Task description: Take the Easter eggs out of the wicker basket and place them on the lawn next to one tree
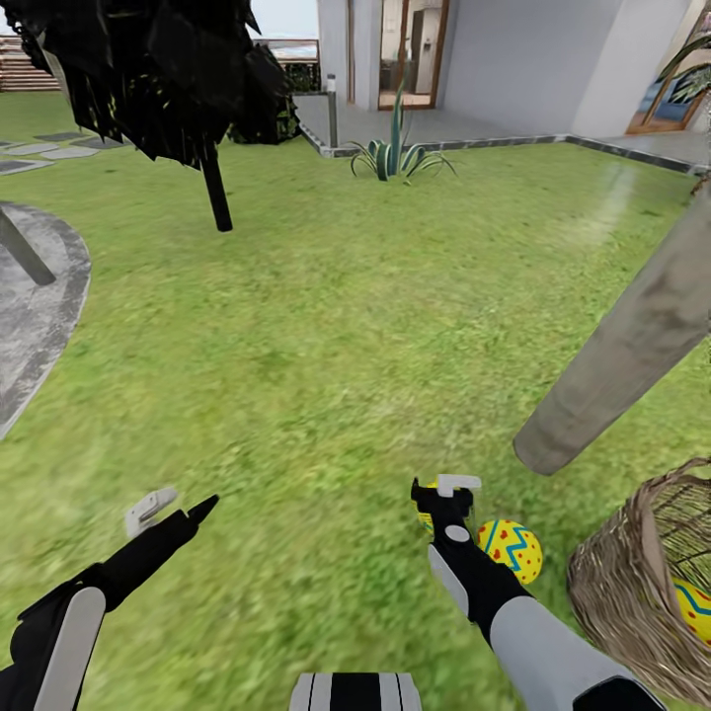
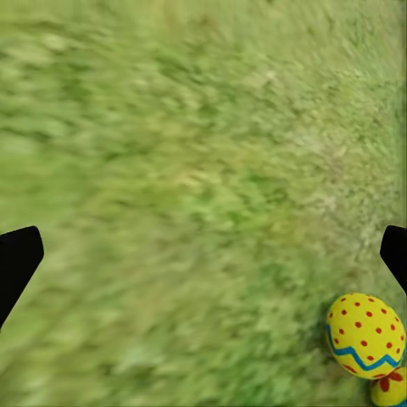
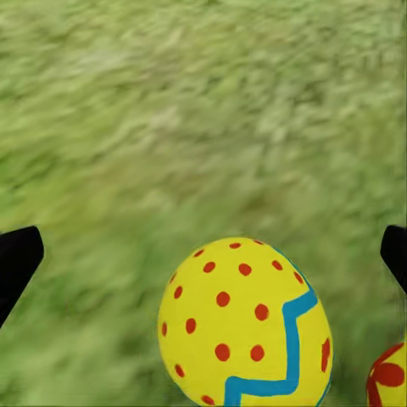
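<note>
Two Easter eggs lie on the lawn near the base of a pale grey-beige tree trunk. One egg is in full view; the other peeks out from behind my right gripper. That gripper is open just above them. In the right wrist view an egg lies on the grass, apart from both black fingertips, with a second egg at the edge. The wicker basket leans beside the trunk with a third egg inside. My left gripper hangs open over bare grass.
A near-black tree with a thin dark stem stands at the far left. The grey paved patio curves along the left edge. A spiky plant and the white house lie beyond the grass. The left wrist view catches both eggs.
</note>
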### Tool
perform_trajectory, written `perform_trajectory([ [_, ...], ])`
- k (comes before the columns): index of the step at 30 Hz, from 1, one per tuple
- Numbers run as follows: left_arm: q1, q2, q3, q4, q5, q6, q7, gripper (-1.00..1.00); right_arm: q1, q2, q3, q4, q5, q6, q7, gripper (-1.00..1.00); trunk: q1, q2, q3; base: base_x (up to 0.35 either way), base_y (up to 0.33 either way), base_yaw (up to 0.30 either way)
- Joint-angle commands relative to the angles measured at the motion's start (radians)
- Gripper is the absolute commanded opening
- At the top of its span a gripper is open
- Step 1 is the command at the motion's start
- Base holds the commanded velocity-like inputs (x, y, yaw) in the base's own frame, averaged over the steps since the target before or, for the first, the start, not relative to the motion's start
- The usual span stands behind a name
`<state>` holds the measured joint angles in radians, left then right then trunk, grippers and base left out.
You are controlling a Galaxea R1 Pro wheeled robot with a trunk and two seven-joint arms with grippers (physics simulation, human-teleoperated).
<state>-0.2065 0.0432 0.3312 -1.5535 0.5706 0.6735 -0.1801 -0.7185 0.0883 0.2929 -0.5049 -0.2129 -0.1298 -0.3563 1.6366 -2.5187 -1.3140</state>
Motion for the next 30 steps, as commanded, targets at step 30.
perform_trajectory([
  [30, -0.001, -0.003, 0.022, 0.006, 0.0, 0.04, -0.001, 1.0, 0.32, -0.007, -0.012, -0.888, -0.005, 0.484, -0.193, 1.0, -0.014, 0.007, 0.122, -0.126, 0.0, -0.06],
])
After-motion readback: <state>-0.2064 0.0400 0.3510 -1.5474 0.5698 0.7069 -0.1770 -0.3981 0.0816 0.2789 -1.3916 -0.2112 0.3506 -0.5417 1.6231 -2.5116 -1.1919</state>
